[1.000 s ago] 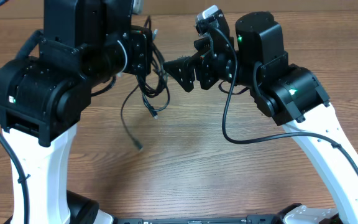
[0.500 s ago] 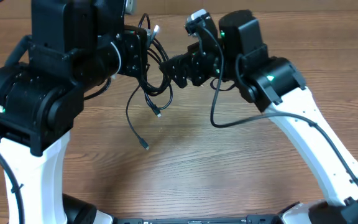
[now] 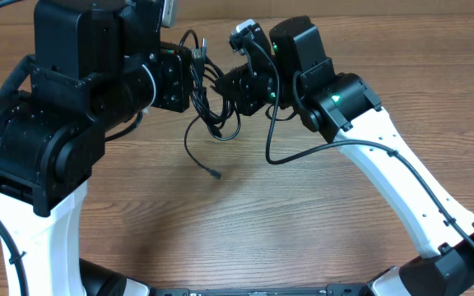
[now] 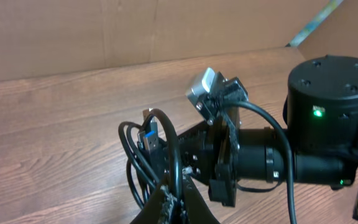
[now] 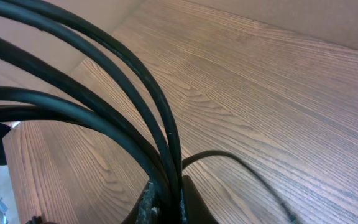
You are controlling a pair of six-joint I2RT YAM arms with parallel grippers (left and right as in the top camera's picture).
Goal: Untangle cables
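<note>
- Wooden table [image 3: 303, 230]: bare brown top. Nothing of the task rests flat on it except perhaps the tip of one hanging strand.
- Left arm [image 3: 48, 140] and right arm [image 3: 369, 140]: both reach to the far middle of the table with their wrists facing each other, so the bundle sits between them and can be pulled apart.
- Cables [image 3: 211, 111]: a knot of thin black loops held in the air between the two grippers. One long strand drops toward the table.
- Left gripper [image 3: 194, 82]: clenched on the bundle. In the left wrist view its fingertips [image 4: 166, 202] pinch together and strands run up out of them.
- Right gripper [image 3: 225, 89]: also clamped on the cables. In the right wrist view several strands run down into the closed tips [image 5: 151, 205].
- Plug end [image 3: 214, 174]: the tail of the hanging strand. Overhead, I cannot tell whether it touches the wood.
- View differences: only the left wrist view shows a blue-cored connector [image 4: 149, 138] inside the loops. The right wrist view is too close to show the knot. The overhead view alone shows the free tail.
</note>
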